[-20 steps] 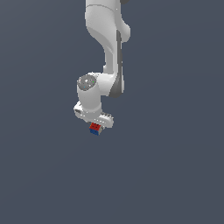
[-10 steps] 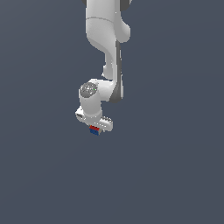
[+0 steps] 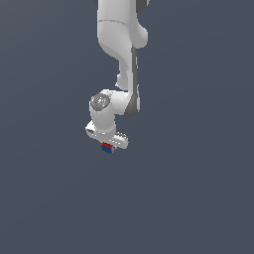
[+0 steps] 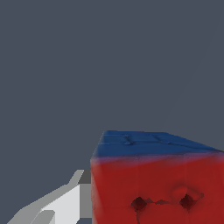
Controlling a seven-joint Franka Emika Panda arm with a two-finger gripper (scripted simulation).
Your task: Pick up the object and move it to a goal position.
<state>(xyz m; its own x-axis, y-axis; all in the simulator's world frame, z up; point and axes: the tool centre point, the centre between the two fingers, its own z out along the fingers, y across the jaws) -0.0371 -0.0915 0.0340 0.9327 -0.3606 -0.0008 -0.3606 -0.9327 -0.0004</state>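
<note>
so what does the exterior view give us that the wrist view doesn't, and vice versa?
Exterior only: the whole arm reaching down, and the gripper body above the cube, against plain grey background.
Wrist only: close-up of the cube's faces, a red one with dark dents and a blue one with faint grid lines, plus one pale finger beside it.
Both: the cube sits at the gripper, red and blue faces showing.
</note>
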